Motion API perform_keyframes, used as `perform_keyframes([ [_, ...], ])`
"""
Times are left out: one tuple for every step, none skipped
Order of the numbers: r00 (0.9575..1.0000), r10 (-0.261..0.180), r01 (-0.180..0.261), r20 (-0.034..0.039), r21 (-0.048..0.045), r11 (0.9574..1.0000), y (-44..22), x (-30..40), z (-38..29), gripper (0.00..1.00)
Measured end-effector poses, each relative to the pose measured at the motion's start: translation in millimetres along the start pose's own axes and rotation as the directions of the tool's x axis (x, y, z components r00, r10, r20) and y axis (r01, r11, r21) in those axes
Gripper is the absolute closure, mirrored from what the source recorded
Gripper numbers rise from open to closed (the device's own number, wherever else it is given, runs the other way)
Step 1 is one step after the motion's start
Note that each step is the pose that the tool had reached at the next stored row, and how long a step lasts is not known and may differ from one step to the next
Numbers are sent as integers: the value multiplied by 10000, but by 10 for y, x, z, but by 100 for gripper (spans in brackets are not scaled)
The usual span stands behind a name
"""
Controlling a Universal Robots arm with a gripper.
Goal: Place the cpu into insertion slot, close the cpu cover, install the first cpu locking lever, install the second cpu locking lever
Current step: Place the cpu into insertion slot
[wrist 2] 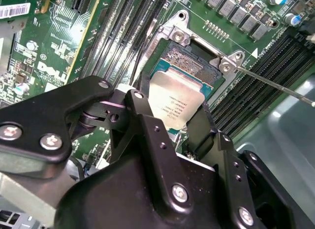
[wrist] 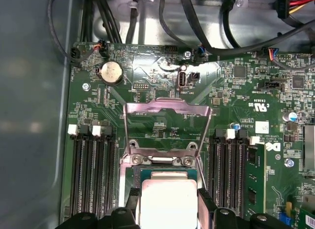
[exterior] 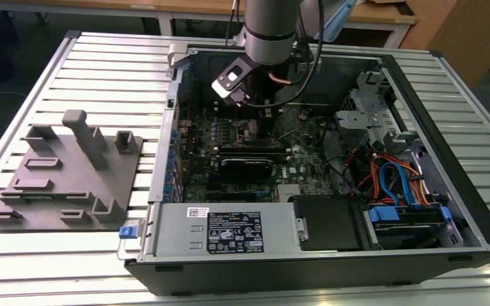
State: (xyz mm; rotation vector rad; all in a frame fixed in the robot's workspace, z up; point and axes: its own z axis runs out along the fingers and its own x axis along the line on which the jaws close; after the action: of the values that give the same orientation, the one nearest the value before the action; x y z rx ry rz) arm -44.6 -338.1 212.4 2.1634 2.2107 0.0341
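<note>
Over the black-framed square insertion slot (wrist 2: 191, 61) in the green circuit board (wrist: 147, 81), the small flat silver-topped cpu (wrist: 170, 202) is pinched in the black gripper (wrist: 170, 212), fingers (wrist: 206, 207) tight on opposite edges! Bare socket contacts show beyond the chip. The thin silvery cpu cover (wrist: 167, 107) stands flipped open. In the exterior view, a grey moulded fixture plate (exterior: 66, 191) lies at nine o'clock of the open black computer case (exterior: 458, 166).

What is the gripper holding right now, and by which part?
The small flat square silver-grey cpu, pinched by two opposite side edges between the gripper's black fingers, at the black-framed insertion slot.
</note>
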Motion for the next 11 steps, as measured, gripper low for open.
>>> perform_keyframes([
  [10000, 4, -4, 0, 0, 10000, -2, 0, 5, 46],
  [10000, 4, -4, 1, 0, 10000, -3, 0, 6, 46],
  [10000, 4, -4, 2, 1, 10000, -3, 0, 5, 46],
  [10000, 4, -4, 2, 1, 10000, -3, 0, 6, 46],
  [10000, 4, -4, 2, 1, 10000, -4, 0, 6, 46],
  [10000, 4, -4, 1, 0, 10000, -4, 0, 6, 46],
  [10000, 4, -4, 0, 0, 10000, -5, 0, 7, 46],
  [10000, 4, -4, 1, 0, 10000, -5, 0, 7, 46],
  [10000, 4, -4, 1, 0, 10000, -5, 0, 7, 46],
  [10000, 4, -4, 1, 0, 10000, -5, 0, 7, 46],
  [10000, 4, -4, 0, 0, 10000, -6, 0, 7, 46],
])
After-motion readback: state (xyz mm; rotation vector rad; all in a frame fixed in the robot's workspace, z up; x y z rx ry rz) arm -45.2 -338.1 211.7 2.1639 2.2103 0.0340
